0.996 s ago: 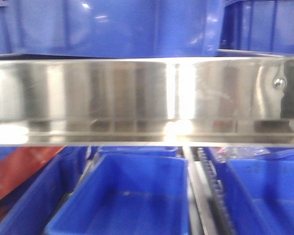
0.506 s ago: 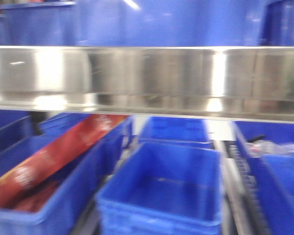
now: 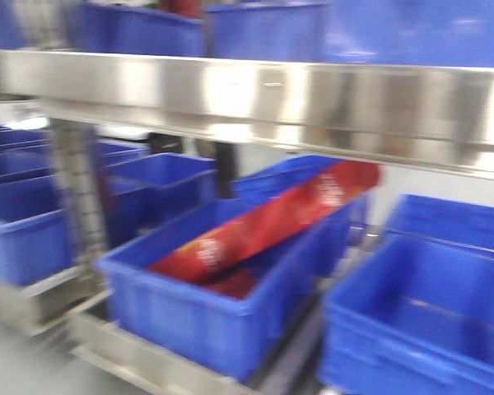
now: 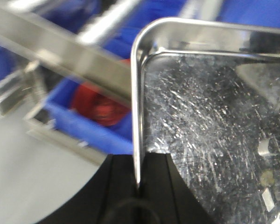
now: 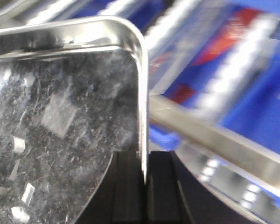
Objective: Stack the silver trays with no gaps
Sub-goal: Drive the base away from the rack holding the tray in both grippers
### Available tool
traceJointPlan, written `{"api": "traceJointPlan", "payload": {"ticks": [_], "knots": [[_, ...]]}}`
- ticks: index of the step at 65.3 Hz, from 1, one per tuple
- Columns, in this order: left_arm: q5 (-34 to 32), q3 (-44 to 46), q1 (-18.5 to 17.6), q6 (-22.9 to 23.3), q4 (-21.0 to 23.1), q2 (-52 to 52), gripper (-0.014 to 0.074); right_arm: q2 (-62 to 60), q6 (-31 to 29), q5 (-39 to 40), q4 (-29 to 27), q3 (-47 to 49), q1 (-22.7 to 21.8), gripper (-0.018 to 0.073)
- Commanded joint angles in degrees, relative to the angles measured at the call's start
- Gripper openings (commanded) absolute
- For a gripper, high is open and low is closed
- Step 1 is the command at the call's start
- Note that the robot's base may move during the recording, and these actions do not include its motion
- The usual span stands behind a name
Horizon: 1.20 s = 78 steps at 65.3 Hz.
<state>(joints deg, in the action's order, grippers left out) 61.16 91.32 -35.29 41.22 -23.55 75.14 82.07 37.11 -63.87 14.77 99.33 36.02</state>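
Left hand (image 4: 137, 172) is clenched on the left rim of a shallow rectangular silver tray (image 4: 200, 130) of polished steel. The pan runs ahead and to the right of that hand, rounded corner just ahead of the fingers. Right hand (image 5: 143, 168) mirrors it, pinching a right-side rim with the pan (image 5: 60, 107) ahead and to its left. I judge it's one tray carried between both hands; neither wrist view shows both edges. Handling, my read: stiff, thin-walled, fairly light, slick under the pads, and the scratched floor says it's tough, not fragile. The flat rolled rim is the only real grip point; mid-edge pinches on opposite sides keep it level. A one-sided pinch would let it pivot. Count: one tray per wrist view, no second tray visible to stack on. One long mirror-finish steel shelf rail (image 3: 255, 90), beyond the left hand. One red foil packet (image 3: 263, 226) lies tilted in a blue plastic bin (image 3: 198, 313). At least five bins below the rail; blur stops an exact count.
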Motion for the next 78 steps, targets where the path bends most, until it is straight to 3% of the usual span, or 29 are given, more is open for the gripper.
{"api": "traceJointPlan", "payload": {"ticks": [1,78], "knots": [[-0.5,0.7,0.1,-0.2,-1.7,-0.8,-0.0015,-0.5,-0.6,1.4,2.1,0.5,-0.2,-0.0077],[-0.5,0.7,0.1,-0.2,-1.7,-0.8,-0.0015,-0.5,-0.6,1.8,2.1,0.5,-0.2,-0.0077]]}}
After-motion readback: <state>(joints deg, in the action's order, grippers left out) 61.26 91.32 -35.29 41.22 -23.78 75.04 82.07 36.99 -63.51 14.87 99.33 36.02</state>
